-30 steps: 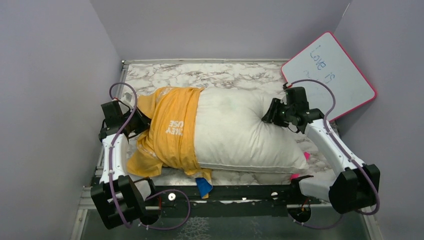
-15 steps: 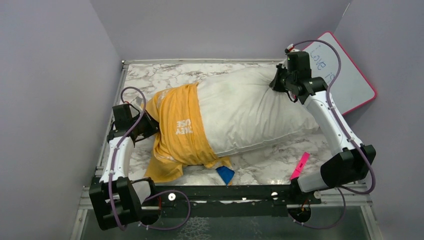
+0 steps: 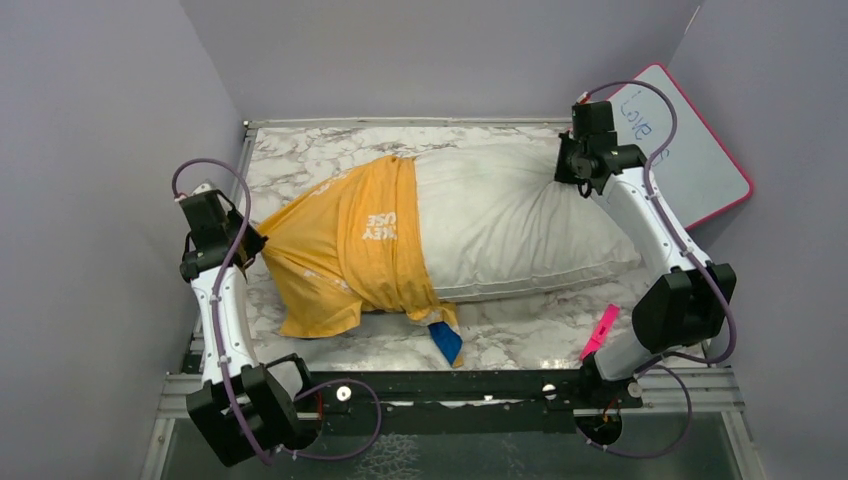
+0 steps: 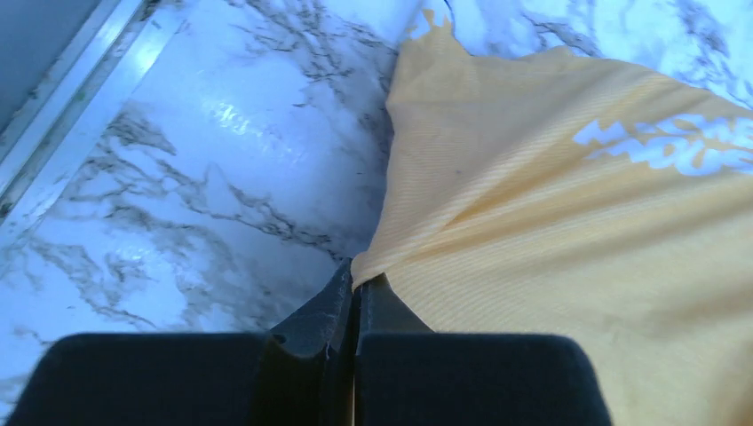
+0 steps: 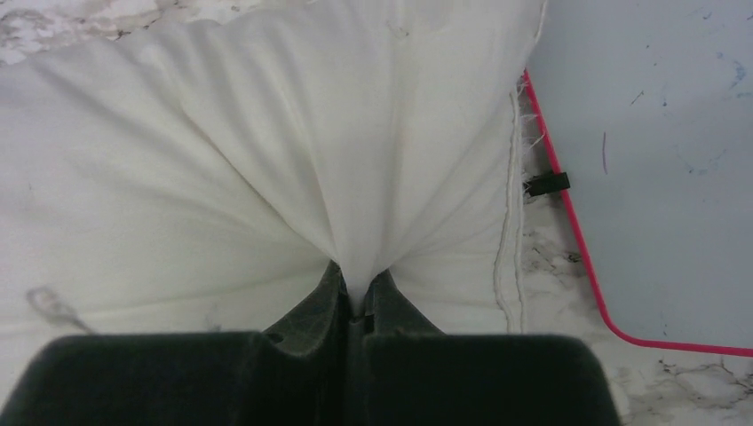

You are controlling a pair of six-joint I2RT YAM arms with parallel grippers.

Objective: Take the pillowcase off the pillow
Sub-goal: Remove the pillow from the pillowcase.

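Observation:
The white pillow lies across the marble table, its left part still inside the orange-yellow pillowcase with white lettering. A blue corner of the pillowcase pokes out at the front. My left gripper is shut on the pillowcase's left end, pulling it taut into a point at the left wrist view's fingertips. My right gripper is shut on a pinch of the pillow's fabric at its far right corner, with folds fanning from the right gripper.
A pink-edged whiteboard leans against the right wall, close behind my right gripper; its red rim shows beside the pillow. A pink marker lies near the front right. Metal rails edge the table.
My right gripper shut on the pillow and drew it back to the far right. My left gripper pulled the pillowcase leftward, stretching it.

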